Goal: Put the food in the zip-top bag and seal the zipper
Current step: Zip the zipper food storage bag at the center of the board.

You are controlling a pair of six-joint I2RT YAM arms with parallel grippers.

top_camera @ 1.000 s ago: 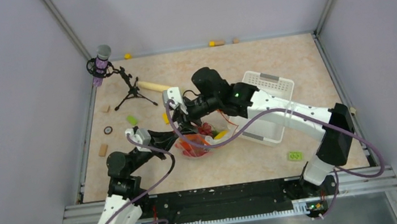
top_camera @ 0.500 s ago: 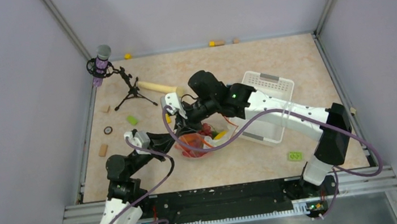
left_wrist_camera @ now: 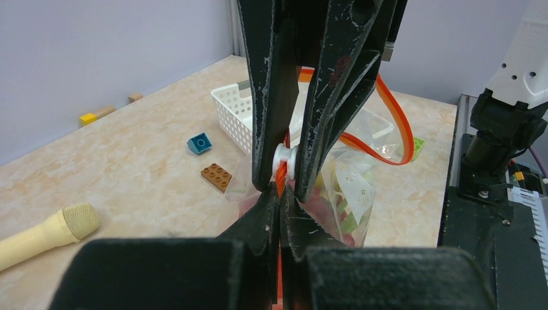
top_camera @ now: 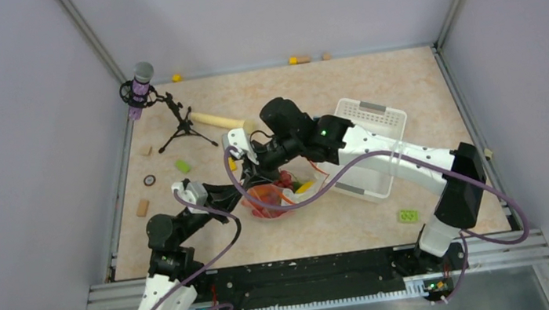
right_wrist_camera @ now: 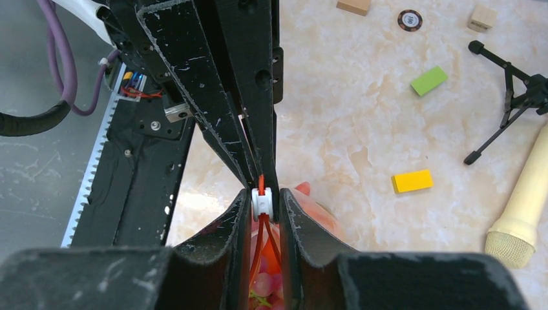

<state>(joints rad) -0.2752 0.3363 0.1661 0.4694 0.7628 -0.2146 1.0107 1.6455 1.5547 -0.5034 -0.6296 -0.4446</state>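
- Grippers, two. My left gripper (left_wrist_camera: pixel 279 201) is closed tight on the zipper (left_wrist_camera: pixel 399 116), low centre in the left wrist view. My right gripper (right_wrist_camera: pixel 263 194) is pinched narrow on the white slider (left_wrist_camera: pixel 285 161), just beside the left one.
- Bag (left_wrist_camera: pixel 369 129), one. It is clear plastic at the centre of the top view. Its mouth edge is held up between both grippers and the body hangs below them.
- Zipper, one. An orange-red strip that loops out from the grippers to the right in the left wrist view.
- Food (top_camera: pixel 284 179), all inside the bag. Red, orange, yellow and green pieces show through the plastic, but I cannot count them.
- Basket (top_camera: pixel 377 117), one. It is white and perforated, right of centre in the top view. My right arm crosses it and hides part of the inside.
- Flat blocks on the left of the top view, four: green (top_camera: pixel 182 165), yellow (top_camera: pixel 230 163), brown (top_camera: pixel 142 208) and a tan cube (top_camera: pixel 146 149).
- Studded blocks, three: green (top_camera: pixel 407 216) at lower right of the top view, and blue (left_wrist_camera: pixel 199 143) and brown (left_wrist_camera: pixel 216 175) near the basket in the left wrist view.
- Disc (top_camera: pixel 150 180), one, at left.
- Loose microphone, one. It is tan and lies upper left of centre, beside the tripod (top_camera: pixel 185 128).
- Tripod, one, carrying a microphone (top_camera: pixel 140 80).
- Small pieces at the far wall (top_camera: pixel 298 59), four, along the top edge of the table.
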